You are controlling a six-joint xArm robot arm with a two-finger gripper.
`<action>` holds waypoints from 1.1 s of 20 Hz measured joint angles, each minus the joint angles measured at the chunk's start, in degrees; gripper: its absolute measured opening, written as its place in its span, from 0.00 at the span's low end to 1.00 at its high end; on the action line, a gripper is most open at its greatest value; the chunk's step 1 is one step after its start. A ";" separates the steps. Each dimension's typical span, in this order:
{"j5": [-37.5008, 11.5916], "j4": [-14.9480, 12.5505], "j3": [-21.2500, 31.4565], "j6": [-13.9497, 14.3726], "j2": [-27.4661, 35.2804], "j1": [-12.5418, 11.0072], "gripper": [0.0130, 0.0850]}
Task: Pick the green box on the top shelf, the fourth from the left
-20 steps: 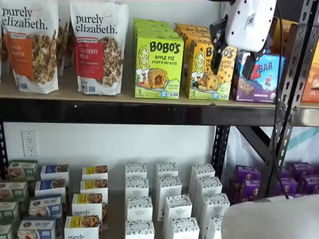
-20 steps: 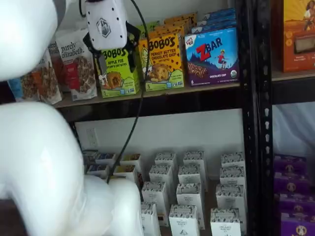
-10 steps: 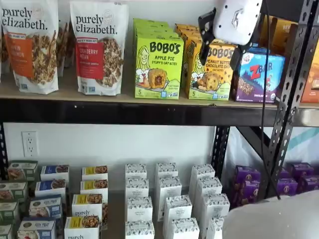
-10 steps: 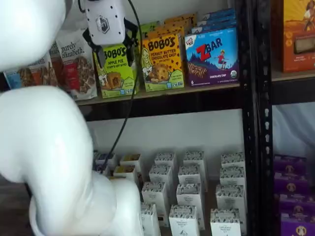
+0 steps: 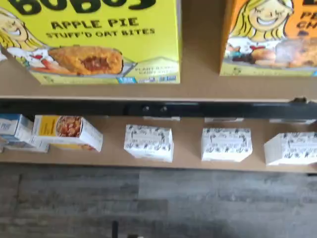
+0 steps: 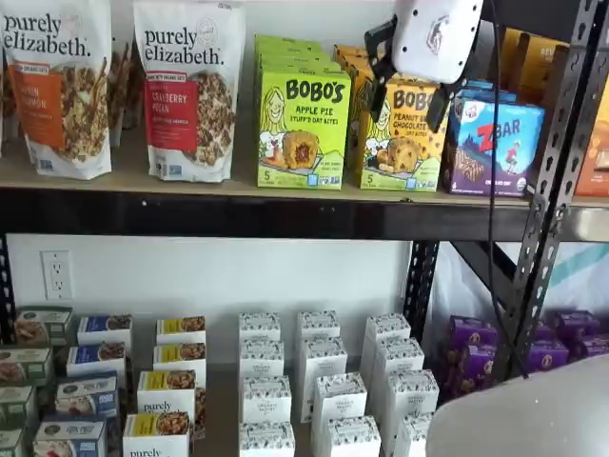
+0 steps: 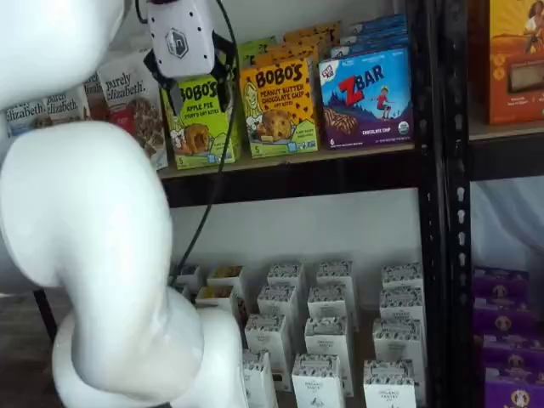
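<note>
Standing upright at the front of the top shelf [image 6: 238,190], the green box [image 6: 303,126] heads a row of matching cartons, with a granola bag [image 6: 188,90] to one side and an orange box [image 6: 400,133] of peanut butter bites to the other. A blue box [image 6: 492,143] sits beyond the orange one. In both shelf views the end effector [image 6: 409,95] hangs in front of this shelf, its white body above and two black fingers [image 6: 378,90] spread apart with clear space between them; nothing is held. In one shelf view it overlaps the orange box, in the other [image 7: 197,92] it sits over the green box [image 7: 204,119], so its true line-up cannot be told. The wrist view shows the green box [image 5: 99,42] close up beside the orange box [image 5: 270,37], both resting on the tan surface, with small white boxes [image 5: 148,143] on the lower shelf.
</note>
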 joint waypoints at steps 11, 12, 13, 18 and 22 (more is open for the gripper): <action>-5.44 -1.70 -2.02 -0.68 2.92 -0.38 1.00; -6.03 -1.51 -2.28 -0.77 3.23 -0.42 1.00; -6.40 -1.35 -2.63 -0.80 3.61 -0.42 1.00; -6.36 -0.65 -5.27 -0.01 6.60 0.48 1.00; -6.73 -0.04 -6.47 0.68 8.25 1.26 1.00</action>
